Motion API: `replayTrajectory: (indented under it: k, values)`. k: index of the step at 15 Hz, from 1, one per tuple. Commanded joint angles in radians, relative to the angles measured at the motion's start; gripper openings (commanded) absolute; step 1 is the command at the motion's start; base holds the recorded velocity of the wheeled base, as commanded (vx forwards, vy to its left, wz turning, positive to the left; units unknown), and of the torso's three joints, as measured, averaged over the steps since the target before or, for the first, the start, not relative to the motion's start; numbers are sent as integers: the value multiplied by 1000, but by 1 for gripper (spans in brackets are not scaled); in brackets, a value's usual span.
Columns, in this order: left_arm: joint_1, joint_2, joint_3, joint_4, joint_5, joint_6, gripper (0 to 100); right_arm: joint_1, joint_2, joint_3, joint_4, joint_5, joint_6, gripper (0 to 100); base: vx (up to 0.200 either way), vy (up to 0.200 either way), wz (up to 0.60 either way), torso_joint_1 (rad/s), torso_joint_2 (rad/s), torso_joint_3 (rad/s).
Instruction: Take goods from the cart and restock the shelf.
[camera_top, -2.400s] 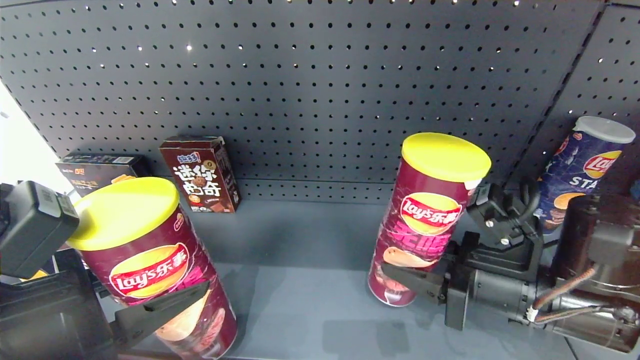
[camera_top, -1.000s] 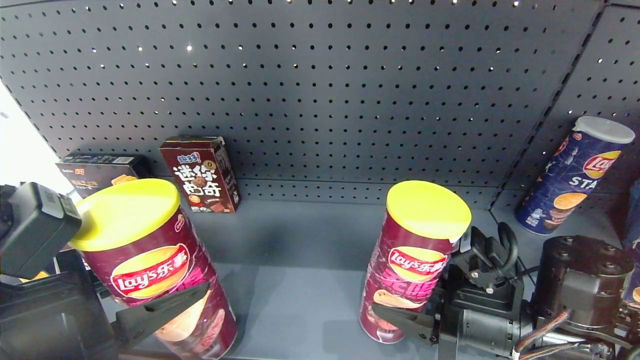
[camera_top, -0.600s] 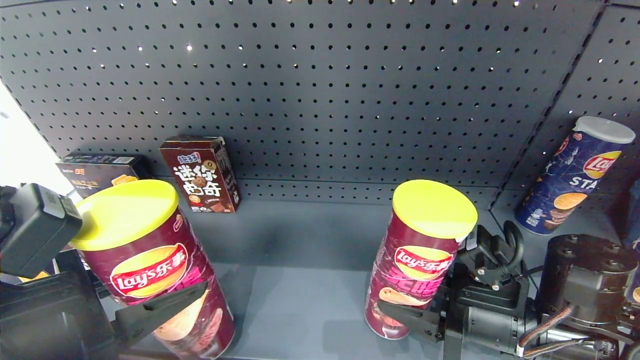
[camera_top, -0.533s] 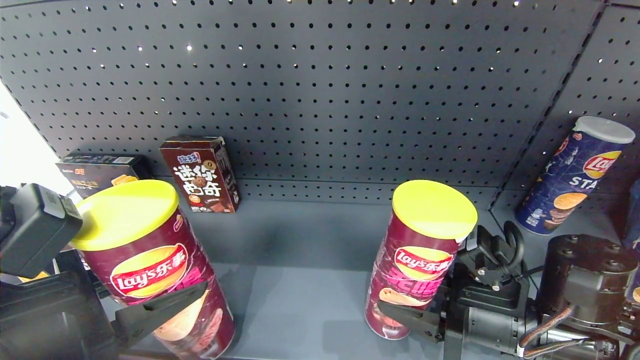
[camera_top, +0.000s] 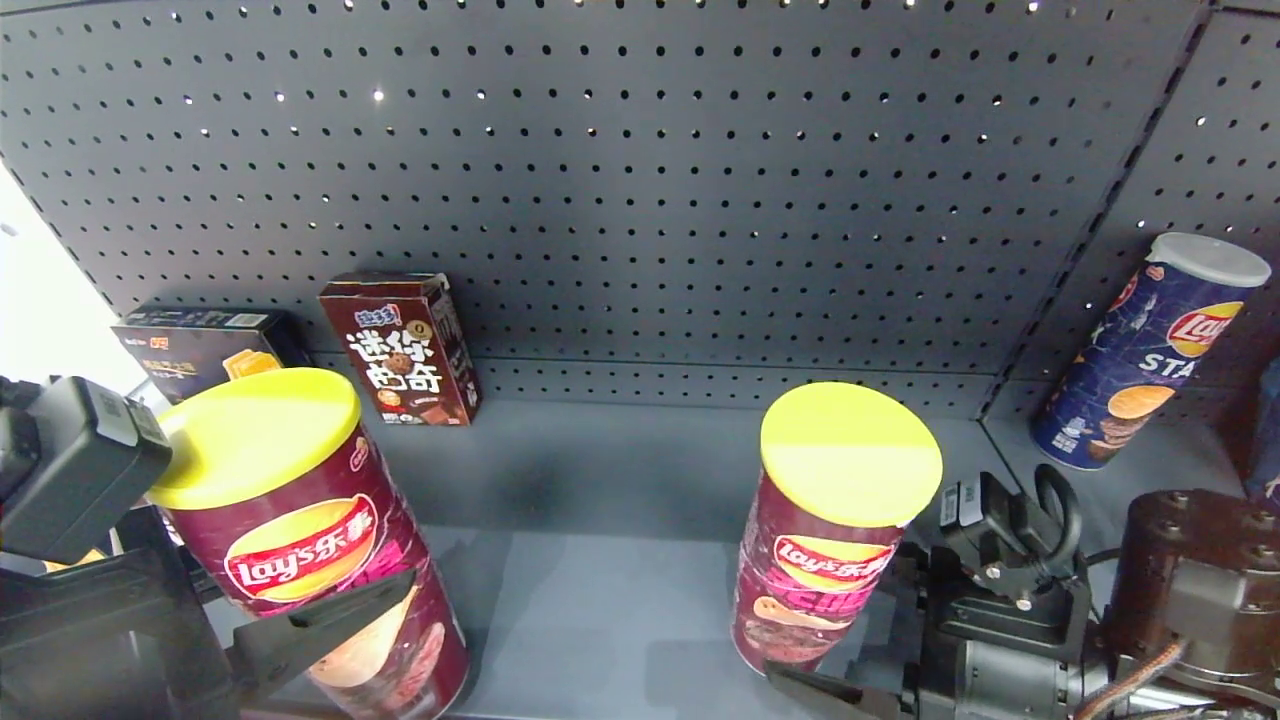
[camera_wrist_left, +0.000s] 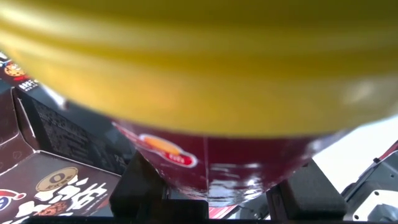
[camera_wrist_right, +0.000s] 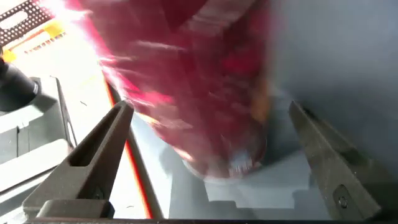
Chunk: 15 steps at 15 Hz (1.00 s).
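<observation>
Head view: the left can (camera_top: 300, 540), yellow-lidded, sits at the front left of the shelf (camera_top: 600, 470). The right can (camera_top: 825, 560) stands on the shelf right of centre. A brown box (camera_top: 400, 345) is at the back and a blue can (camera_top: 1140, 360) far right.

Left wrist view: the left gripper (camera_wrist_left: 217, 186) has its jaws clamped on the left can's body.

Right wrist view: the right gripper (camera_wrist_right: 210, 112) has its jaws wide apart, with the blurred right can between them and a gap on either side.

Left can (camera_top: 310, 560) maroon, yellow lid, red-and-yellow logo, right can (camera_top: 815, 590) alike, blue can (camera_top: 1140, 375) at right edge of grey shelf (camera_top: 600, 620), pale grey lid, brown box (camera_top: 400, 350) with white lettering, black box (camera_top: 180, 335), dark grey back panel (camera_top: 640, 200) dotted with holes.
</observation>
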Motion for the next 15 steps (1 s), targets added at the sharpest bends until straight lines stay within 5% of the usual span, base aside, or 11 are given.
replayTrajectory:
  k: [1,15]
  values:
    - [0,-2,3,-1,1,0,0,-5,-48,43,-1,-1,-1,100,0,0,0,0,0,0]
    - [0,-5,36,-2,0,0,0,-103,-56,51,1,-3,-2,100,0,0,0,0,0,0]
